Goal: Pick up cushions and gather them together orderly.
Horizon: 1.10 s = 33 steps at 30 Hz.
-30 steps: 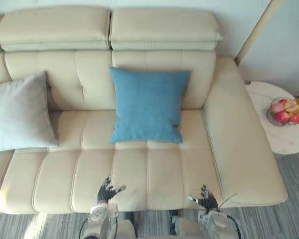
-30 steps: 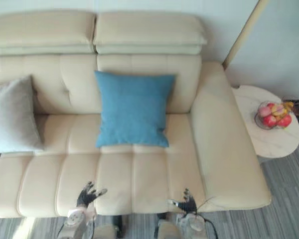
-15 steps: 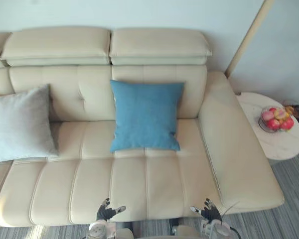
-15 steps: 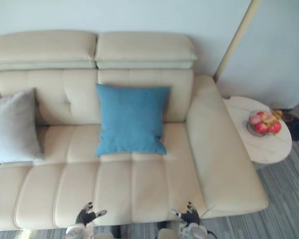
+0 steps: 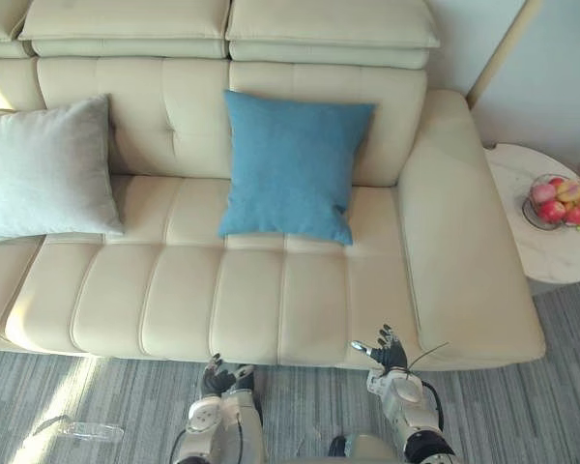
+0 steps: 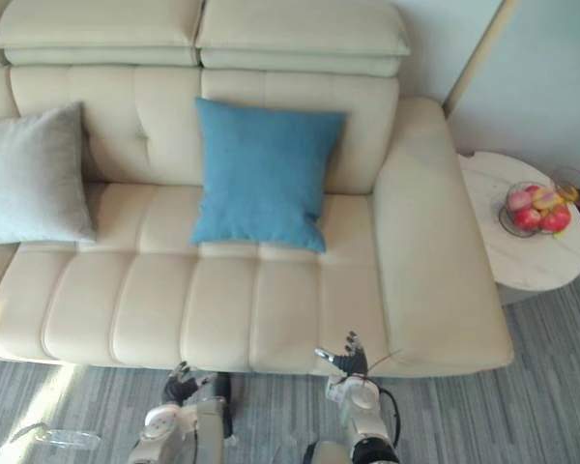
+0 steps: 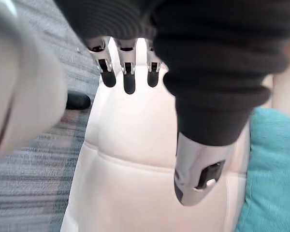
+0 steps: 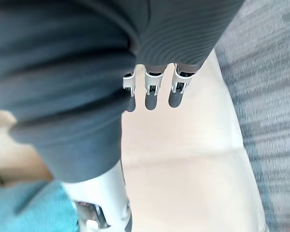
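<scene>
- Our view has shifted since a moment ago. The blue cushion (image 5: 292,164) and the grey cushion (image 5: 46,166) lean on the sofa (image 5: 271,300) back as before, at 12 and 10 o'clock.
- Our left hand (image 5: 217,377) and right hand (image 5: 387,351) hover by the sofa's front edge, fingers spread, holding nothing.

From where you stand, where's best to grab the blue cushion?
Probably by its side edges, left hand and right hand coming from the front: the blue cushion leans upright against the sofa backrest, both sides free.
</scene>
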Tool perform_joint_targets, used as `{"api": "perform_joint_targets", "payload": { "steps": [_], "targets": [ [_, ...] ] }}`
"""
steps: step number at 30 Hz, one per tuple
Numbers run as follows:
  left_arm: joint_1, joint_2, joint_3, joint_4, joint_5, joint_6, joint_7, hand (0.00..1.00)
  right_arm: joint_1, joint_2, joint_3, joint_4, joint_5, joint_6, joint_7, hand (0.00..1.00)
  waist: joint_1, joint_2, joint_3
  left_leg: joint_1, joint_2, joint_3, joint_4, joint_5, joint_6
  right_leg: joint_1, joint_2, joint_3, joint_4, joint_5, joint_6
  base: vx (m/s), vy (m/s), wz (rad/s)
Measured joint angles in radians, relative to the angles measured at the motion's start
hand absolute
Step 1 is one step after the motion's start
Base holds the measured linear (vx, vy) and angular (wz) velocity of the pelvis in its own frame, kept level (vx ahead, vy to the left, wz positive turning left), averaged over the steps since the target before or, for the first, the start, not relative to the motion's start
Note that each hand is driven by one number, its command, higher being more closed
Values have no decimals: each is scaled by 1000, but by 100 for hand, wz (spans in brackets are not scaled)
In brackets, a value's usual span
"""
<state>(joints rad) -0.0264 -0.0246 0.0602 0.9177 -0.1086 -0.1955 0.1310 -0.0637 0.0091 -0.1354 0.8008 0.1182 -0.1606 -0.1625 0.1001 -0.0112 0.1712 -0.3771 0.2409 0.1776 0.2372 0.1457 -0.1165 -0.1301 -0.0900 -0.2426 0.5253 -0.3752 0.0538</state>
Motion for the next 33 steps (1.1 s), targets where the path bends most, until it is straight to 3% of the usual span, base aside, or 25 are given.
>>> {"api": "perform_joint_targets", "payload": {
  "steps": [1,2,3,4,5,6,7,8,10,13,17,26,27,33],
  "targets": [
    [3,-1,-15,0,0,4,-1,0,19,-2,-1,2,0,1,-1,0,-6,-2,0,17,-8,-3,-43,60,-4,2,-7,-20,8,1,-21,-386,-203,60],
    [2,-2,-22,-3,0,6,-2,0,45,1,-6,6,0,1,-2,0,-9,-20,2,39,-16,11,-70,79,3,13,-26,-56,-9,-13,-62,-380,-176,45],
    [8,-2,-22,-4,0,6,-3,0,50,-6,-11,22,1,1,-1,0,-13,-23,3,30,-12,12,34,-10,31,8,-31,-73,-17,-13,-73,-302,-119,37],
    [7,1,-19,-3,0,8,-2,0,50,-14,-11,36,1,1,0,0,-18,-17,5,26,-13,5,108,-68,35,8,-33,-80,-24,-7,-84,-306,-62,18],
    [16,10,-15,-3,-3,8,-3,0,69,-18,-14,49,2,7,10,0,-30,-22,2,32,-9,1,239,-169,45,1,-35,-83,-46,23,-88,-236,-8,15],
    [17,11,-13,-3,-3,8,-3,0,71,-18,-15,50,2,6,12,0,-31,-22,0,33,-9,1,252,-179,46,-2,-35,-83,-49,26,-89,-246,28,3],
    [27,12,-5,7,-10,8,-5,0,77,-19,-19,80,2,6,26,0,-39,-11,-12,63,-6,1,343,-260,46,-7,-36,-80,-80,60,-87,-139,84,-5],
    [29,12,-2,23,-11,8,-7,0,81,-22,-19,102,2,7,34,0,-43,-9,-14,96,-8,2,355,-299,34,-11,-36,-76,-99,85,-76,-102,110,-4],
    [30,15,-3,59,-10,10,-11,0,86,-31,-20,161,2,13,48,0,-53,10,-26,186,-32,-2,246,-332,7,-19,-30,-57,-129,117,-50,-76,163,-2],
    [43,34,-9,75,-8,12,-22,0,91,-36,-21,202,0,15,74,0,-57,14,-39,274,-67,-1,40,-313,-13,10,-12,-32,-263,219,-25,-71,141,-18],
    [59,70,-21,97,22,13,-28,0,105,-37,-50,226,-2,15,83,0,-71,6,-62,345,-131,4,-130,-224,19,78,-23,-20,-427,331,-4,-66,142,1],
    [92,93,-28,137,50,16,-42,0,114,-49,-57,250,-2,28,84,0,-92,10,-89,405,-166,-8,-230,-176,39,123,-32,-13,-516,392,13,-73,38,0],
    [117,107,-2,156,67,34,-48,0,123,-54,-57,278,-38,34,84,0,-110,2,-111,464,-183,-101,-253,-211,38,185,-22,33,-546,380,28,0,0,0],
    [118,107,-2,156,67,34,-48,0,124,-54,-57,278,-38,34,84,0,-111,5,-111,464,-183,-101,-253,-211,38,185,-22,34,-545,380,28,0,0,0]
  ]
}}
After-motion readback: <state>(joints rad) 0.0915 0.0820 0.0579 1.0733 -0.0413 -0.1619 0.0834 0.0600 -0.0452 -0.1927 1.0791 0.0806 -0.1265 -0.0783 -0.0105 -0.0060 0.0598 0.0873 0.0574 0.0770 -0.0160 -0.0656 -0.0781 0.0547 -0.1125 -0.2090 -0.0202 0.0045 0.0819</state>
